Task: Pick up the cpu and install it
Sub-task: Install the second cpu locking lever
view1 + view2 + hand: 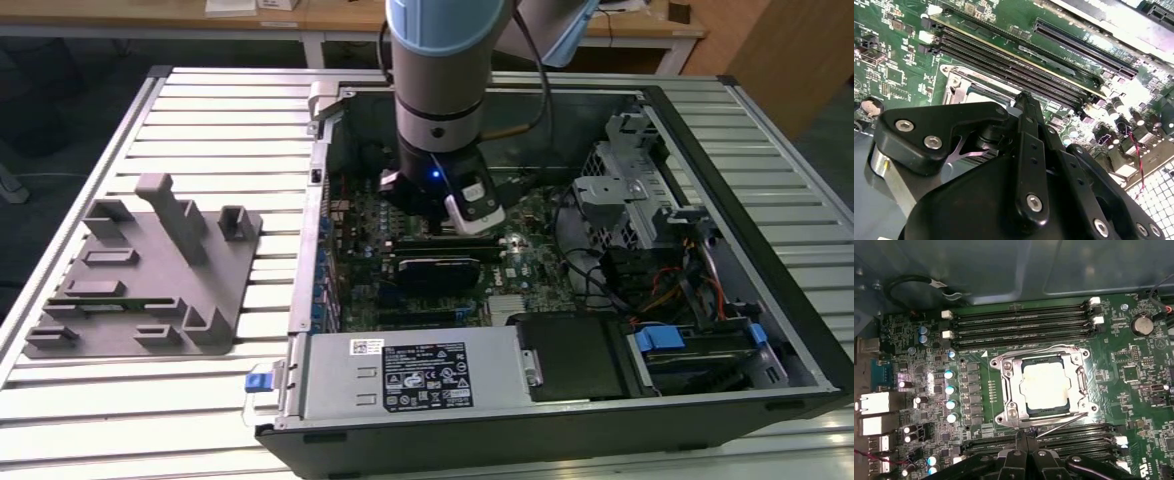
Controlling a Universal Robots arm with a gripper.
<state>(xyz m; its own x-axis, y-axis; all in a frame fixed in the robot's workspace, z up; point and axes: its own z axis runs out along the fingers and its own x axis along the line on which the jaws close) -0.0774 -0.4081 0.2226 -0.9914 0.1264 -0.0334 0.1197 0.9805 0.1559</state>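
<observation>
Plainly, print is scarce and too small to make out: a black-and-white sticker (427,375) lies on the grey power supply box (400,370) at the lower middle of the exterior view, and fine white lettering dots the green motherboard (1134,390) in the first wrist view. The open computer case (534,435) lies on a slatted metal table (200,120), with a grey moulded fixture (147,270) well apart on the exterior view's left. The arm (447,70) comes down from the upper middle of that frame into the case, and the gripper (461,222) hangs low over the board. In the first wrist view the gripper (1026,436) shows its black fingers drawn together to a single tip, seemingly closed with nothing between them, though the angle is poor. That tip sits just beside the edge of the metal socket frame (1004,390); whether it touches is unclear. The cpu (1046,385), silver-white and square, lies flat inside that frame, between two banks of black memory slots (1019,325). A round coin cell (1143,325) sits near one corner of the board. In the second wrist view the gripper (1022,97) points at the same socket.
</observation>
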